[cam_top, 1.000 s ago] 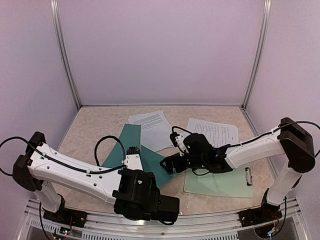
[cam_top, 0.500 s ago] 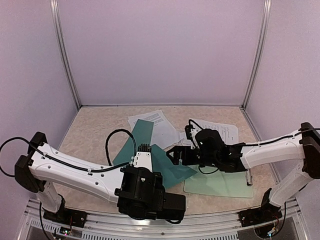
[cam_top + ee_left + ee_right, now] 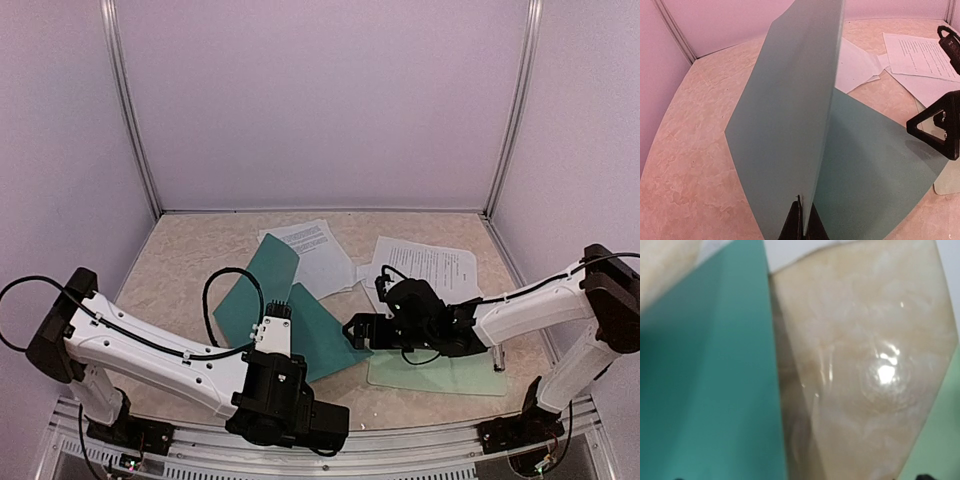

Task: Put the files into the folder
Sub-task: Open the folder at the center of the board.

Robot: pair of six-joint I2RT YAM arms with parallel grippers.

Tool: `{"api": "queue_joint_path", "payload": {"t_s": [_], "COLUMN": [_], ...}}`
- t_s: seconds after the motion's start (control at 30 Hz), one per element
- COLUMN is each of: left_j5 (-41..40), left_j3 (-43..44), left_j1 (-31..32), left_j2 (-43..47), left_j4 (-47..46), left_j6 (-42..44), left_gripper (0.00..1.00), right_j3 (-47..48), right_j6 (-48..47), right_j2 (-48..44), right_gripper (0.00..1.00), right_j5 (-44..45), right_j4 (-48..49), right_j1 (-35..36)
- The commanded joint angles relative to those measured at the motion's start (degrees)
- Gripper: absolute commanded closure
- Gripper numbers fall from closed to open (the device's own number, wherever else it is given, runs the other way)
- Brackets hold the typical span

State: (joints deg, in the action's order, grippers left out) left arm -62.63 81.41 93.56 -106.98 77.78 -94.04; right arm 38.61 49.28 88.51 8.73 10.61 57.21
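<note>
The dark teal folder lies open at the table's middle. My left gripper (image 3: 283,306) is shut on the near edge of its cover (image 3: 258,280) and holds it tilted up; in the left wrist view the cover (image 3: 785,125) stands on edge between my closed fingers (image 3: 804,222). The lower flap (image 3: 322,342) is raised a little at its right edge. My right gripper (image 3: 353,334) is open at that flap's right edge, also seen in the left wrist view (image 3: 940,125). The right wrist view shows the teal flap (image 3: 700,380) beside bare table. White printed files lie behind the folder (image 3: 315,245) and at the right (image 3: 430,265).
A pale mint-green clipboard (image 3: 440,372) with a metal clip (image 3: 497,352) lies at the front right, under my right arm. The enclosure's walls and metal posts close in the back and sides. A black cable loops over the left arm near the folder.
My left gripper has barely moved and still holds the folder's cover tilted up. My right gripper has shifted right and come down at the lower flap's edge.
</note>
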Motion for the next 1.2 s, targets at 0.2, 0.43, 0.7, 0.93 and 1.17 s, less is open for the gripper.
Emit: {"api": "queue_joint_path", "payload": {"t_s": [0.2, 0.43, 0.7, 0.93, 1.17], "left_j5": [-10.6, -15.1, -7.4, -3.0, -0.3], "left_j3": [-5.1, -12.5, -20.7, -28.7, -31.2], "left_j1": [-0.4, -1.5, -2.7, 0.3, 1.1], "left_j2": [2.1, 2.1, 5.2, 11.5, 12.8], "left_j4": [25.3, 25.3, 25.5, 25.3, 25.3], "left_j6": [-6.4, -23.1, -47.8, -65.1, -70.0], "left_gripper": [1.0, 1.0, 1.0, 1.0, 1.0], "right_j3": [0.4, 2.2, 4.6, 5.6, 7.9], "right_j6": [-1.5, -4.1, -6.4, -6.6, -8.3], "right_j2": [2.2, 1.2, 2.0, 4.5, 6.8], "right_gripper": [0.02, 0.02, 0.02, 0.02, 0.02], "right_j5": [0.3, 2.7, 2.1, -0.5, -1.1], "right_j4": [1.6, -0.6, -0.7, 1.8, 1.4], "right_j1": [0.1, 0.1, 0.1, 0.3, 0.7]}}
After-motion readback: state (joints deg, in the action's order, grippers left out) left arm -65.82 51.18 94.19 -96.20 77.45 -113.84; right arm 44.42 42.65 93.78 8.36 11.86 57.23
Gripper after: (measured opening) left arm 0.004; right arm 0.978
